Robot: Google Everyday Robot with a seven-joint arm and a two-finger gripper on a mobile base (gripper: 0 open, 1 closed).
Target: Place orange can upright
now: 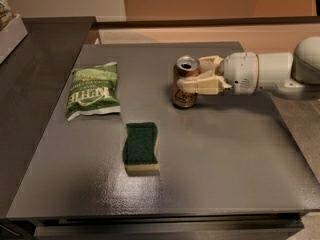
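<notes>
Your dark table carries a green chip bag at left, its white lettering seemingly "KETTLE", and a green sponge nearer the front. Reaching from the right, your claw opens beside the orange can, upright at rear centre.

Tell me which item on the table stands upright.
The orange can, beside the hand near the table's far edge; the green bag and sponge lie flat.
</notes>
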